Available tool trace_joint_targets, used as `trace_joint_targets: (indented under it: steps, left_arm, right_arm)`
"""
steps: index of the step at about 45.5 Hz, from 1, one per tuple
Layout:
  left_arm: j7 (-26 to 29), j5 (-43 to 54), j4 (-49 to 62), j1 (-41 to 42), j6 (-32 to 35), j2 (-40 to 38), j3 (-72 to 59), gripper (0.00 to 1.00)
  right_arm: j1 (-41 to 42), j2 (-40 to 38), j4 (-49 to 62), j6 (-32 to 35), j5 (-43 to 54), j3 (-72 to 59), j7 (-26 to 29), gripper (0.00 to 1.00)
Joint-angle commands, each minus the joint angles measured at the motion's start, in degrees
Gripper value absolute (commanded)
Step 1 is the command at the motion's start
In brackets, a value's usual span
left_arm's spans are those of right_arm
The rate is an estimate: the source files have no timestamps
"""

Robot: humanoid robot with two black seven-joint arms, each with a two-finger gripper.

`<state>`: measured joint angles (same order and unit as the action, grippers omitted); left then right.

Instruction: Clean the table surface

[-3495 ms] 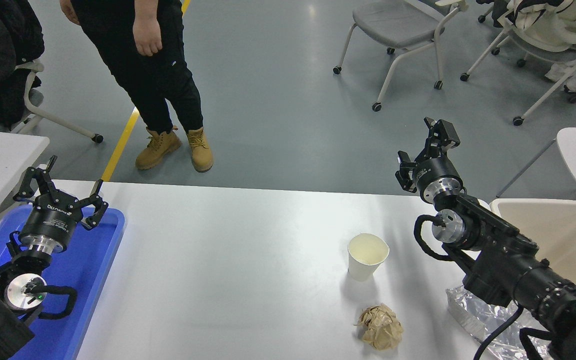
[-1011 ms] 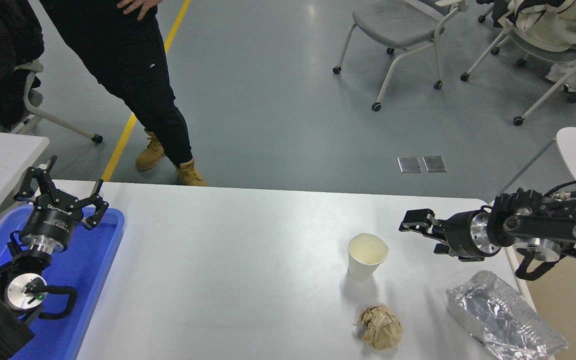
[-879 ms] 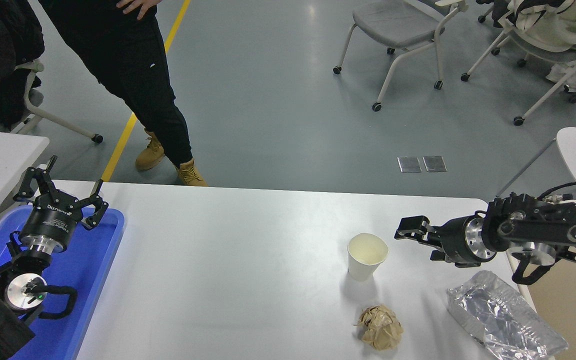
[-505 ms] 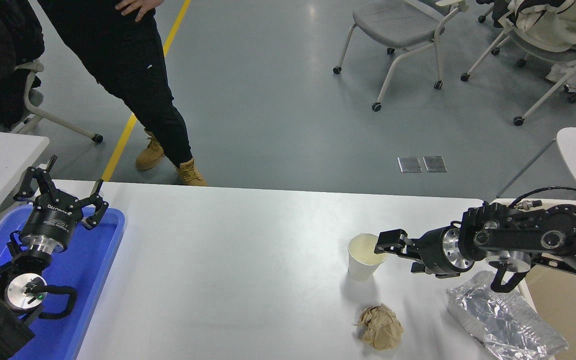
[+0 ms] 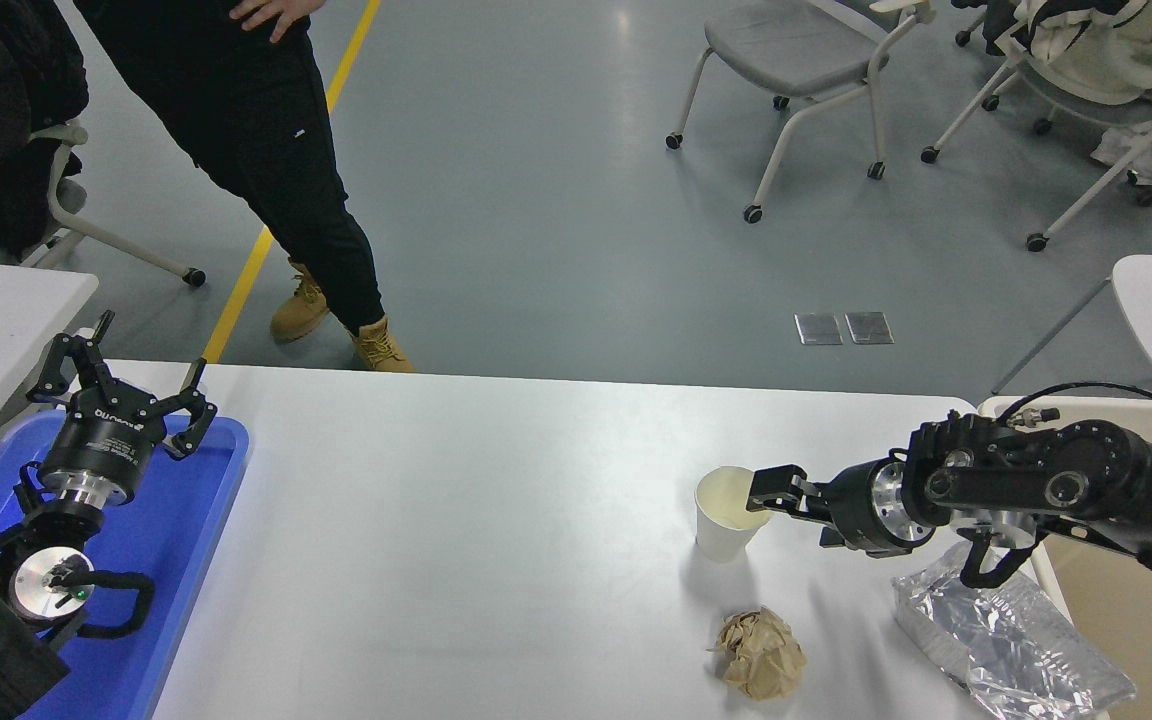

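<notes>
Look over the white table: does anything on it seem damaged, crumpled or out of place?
Yes. On the table surface, a crumpled brown paper ball lies near the front edge, and a crushed, wrinkled foil tray sits at the right corner. The paper cup stands upright, nothing spilled, with the right hand at its rim.

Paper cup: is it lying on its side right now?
No. The paper cup stands upright on the table surface, its open mouth up, with the right gripper at its rim.
</notes>
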<state>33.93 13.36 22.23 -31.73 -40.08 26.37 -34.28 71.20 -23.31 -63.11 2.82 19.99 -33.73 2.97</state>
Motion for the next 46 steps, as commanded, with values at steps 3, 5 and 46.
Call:
trace_joint_targets:
  steps: [3,5,46]
  left_arm:
    - [0.0,0.0,0.0,0.0,0.0,0.0,0.0,1.0]
    - [0.0,0.0,0.0,0.0,0.0,0.0,0.0,1.0]
    - [0.0,0.0,0.0,0.0,0.0,0.0,0.0,1.0]
  right_arm:
    - [-2.2,4.8,6.0,0.1,0.1,0.0,0.0,0.88]
    - [-2.2,5.6,6.4,0.1,0.1,0.0,-0.1,0.88]
    - [5.6,2.0,-0.3,3.2,0.2,-0.4,0.1,0.0]
